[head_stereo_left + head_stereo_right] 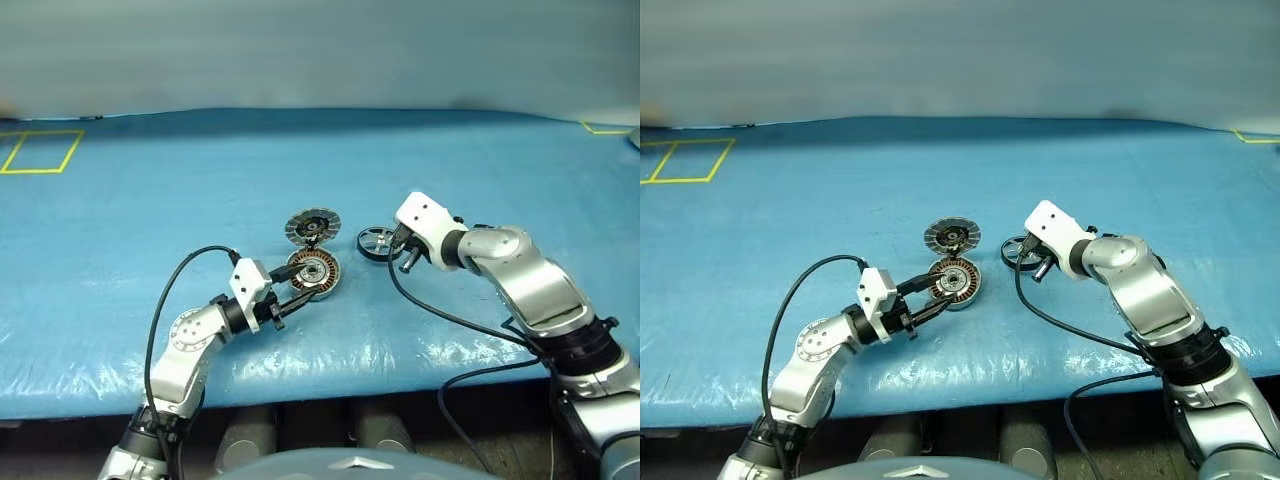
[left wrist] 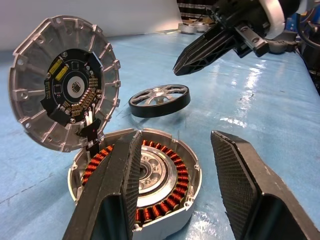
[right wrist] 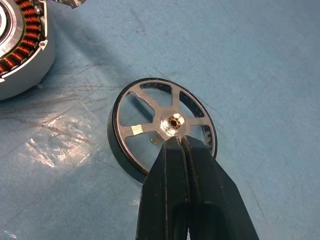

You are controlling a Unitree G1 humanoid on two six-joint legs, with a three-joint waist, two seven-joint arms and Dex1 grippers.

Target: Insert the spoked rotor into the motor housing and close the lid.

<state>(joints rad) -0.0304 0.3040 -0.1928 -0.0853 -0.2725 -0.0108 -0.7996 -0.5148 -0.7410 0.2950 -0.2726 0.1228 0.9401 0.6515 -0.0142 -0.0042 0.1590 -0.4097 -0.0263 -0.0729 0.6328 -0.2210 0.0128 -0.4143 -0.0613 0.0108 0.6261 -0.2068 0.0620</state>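
On the blue-covered desk (image 1: 120, 260) the motor housing (image 1: 315, 271) sits open, its copper winding ring around a silver centre facing up. The lid (image 1: 312, 226) stands tilted at the housing's 12 o'clock edge, joined to it, its striped inner face showing. The spoked rotor (image 1: 375, 242) lies flat on the desk at the housing's 2 o'clock, near but apart from it. The left pincer (image 2: 175, 185) has its fingers apart, one finger over the housing's near rim, holding nothing. The right pincer (image 3: 181, 145) has its fingers pressed together, tips just above the rotor's central hub.
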